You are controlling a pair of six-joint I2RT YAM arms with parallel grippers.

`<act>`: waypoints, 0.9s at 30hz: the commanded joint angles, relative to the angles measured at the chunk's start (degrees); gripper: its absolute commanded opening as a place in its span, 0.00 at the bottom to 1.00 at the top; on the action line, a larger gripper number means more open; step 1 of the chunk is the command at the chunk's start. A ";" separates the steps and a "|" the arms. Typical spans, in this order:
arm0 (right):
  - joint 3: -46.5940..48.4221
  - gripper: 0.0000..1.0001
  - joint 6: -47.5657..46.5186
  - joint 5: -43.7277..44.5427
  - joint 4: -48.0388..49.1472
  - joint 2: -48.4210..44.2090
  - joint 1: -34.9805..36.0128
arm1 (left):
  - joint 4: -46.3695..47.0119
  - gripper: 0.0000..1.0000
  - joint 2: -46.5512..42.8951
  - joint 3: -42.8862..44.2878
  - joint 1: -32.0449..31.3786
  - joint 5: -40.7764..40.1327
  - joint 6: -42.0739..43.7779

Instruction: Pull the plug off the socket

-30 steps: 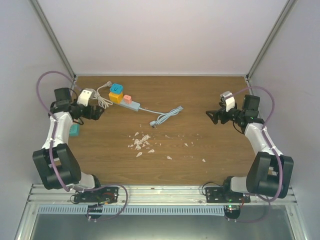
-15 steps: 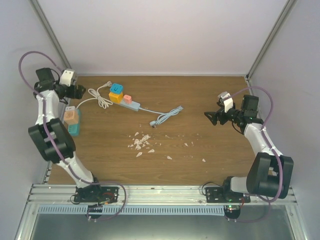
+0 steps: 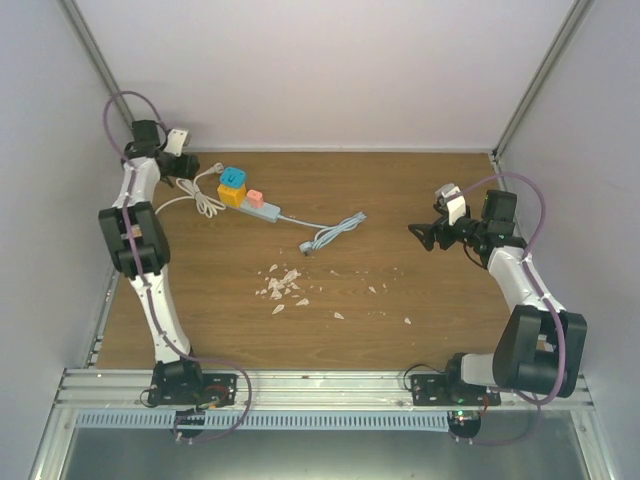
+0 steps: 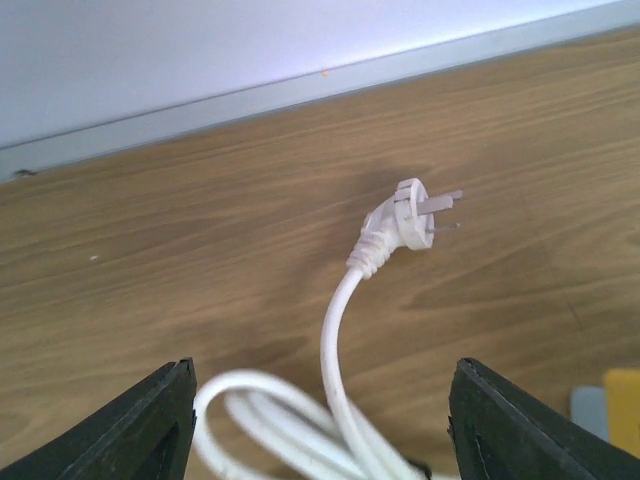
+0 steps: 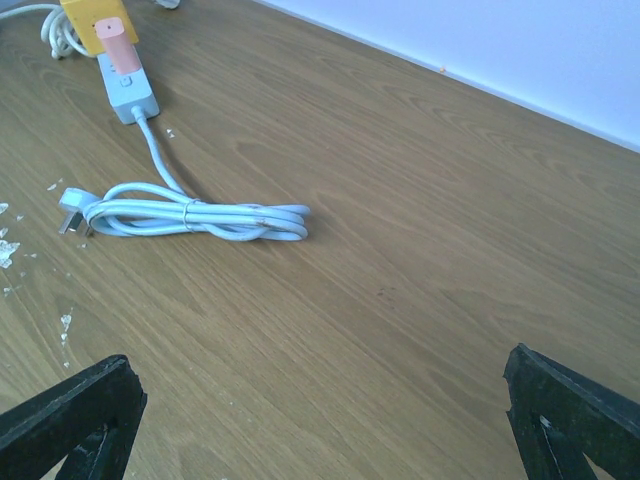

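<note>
The socket, a pale grey-blue power strip (image 3: 266, 211), lies at the back left of the table. A blue cube plug (image 3: 233, 178), a yellow one (image 3: 232, 195) and a small pink plug (image 3: 256, 198) sit on it. Its thin pale cable (image 3: 337, 231) is bundled to its right. The right wrist view shows the strip (image 5: 128, 92), the pink plug (image 5: 117, 50) and the cable bundle (image 5: 205, 216). My left gripper (image 3: 188, 168) is open and empty in the back left corner, over a loose white plug (image 4: 414, 214) and its coiled cord (image 4: 335, 340). My right gripper (image 3: 424, 232) is open and empty at the right.
White crumbs (image 3: 283, 285) are scattered mid-table. A coiled white cord (image 3: 205, 196) lies left of the strip. The back wall and the side walls enclose the table. The left arm's links stand over the table's left edge.
My left arm has swung from the table's left side up into the back left corner, with its gripper now near the white cord. The right arm has barely moved.
</note>
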 commanded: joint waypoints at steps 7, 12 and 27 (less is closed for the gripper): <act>-0.17 1.00 -1.15 0.26 -0.05 0.31 0.61 | 1.27 0.66 9.71 8.11 -2.73 -6.54 -2.17; -0.13 1.00 -1.19 0.29 -0.11 0.38 0.57 | -0.49 0.50 11.61 7.75 -2.81 -7.99 -1.43; -0.09 1.00 -1.72 -0.07 -0.73 -0.11 0.57 | -1.05 0.28 2.18 -7.96 0.71 -6.98 4.12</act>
